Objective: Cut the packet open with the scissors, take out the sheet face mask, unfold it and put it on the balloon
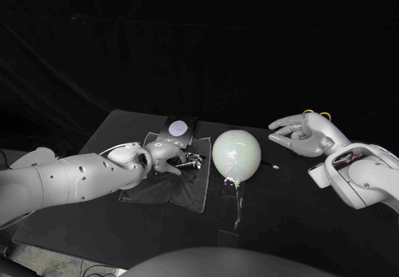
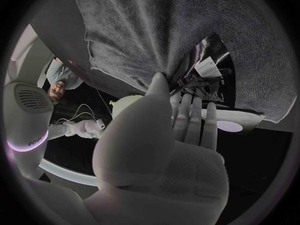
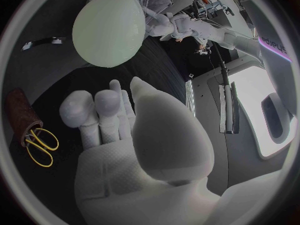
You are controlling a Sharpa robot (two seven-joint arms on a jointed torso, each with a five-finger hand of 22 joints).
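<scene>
A pale green balloon (image 1: 236, 154) (image 3: 109, 30) lies in the middle of the table. To its left my left hand (image 1: 162, 156) (image 2: 169, 150) is low over a dark grey cloth (image 1: 166, 187) (image 2: 144, 30). Its fingers are stretched toward a crumpled shiny dark packet (image 1: 190, 161) (image 2: 203, 70), and the packet's near end shows between thumb and fingers. A flat dark packet with a white circle (image 1: 177, 130) lies behind the cloth. My right hand (image 1: 301, 134) (image 3: 144, 150) hovers right of the balloon, loosely curled and holding nothing. Yellow-handled scissors (image 1: 320, 114) (image 3: 39, 144) sit just behind it.
The scissors stand in a brown holder (image 3: 22, 112) near the table's far right edge. A thin clear strip (image 1: 238, 208) runs from the balloon's neck toward the front. A small pale scrap (image 1: 275, 167) lies right of the balloon.
</scene>
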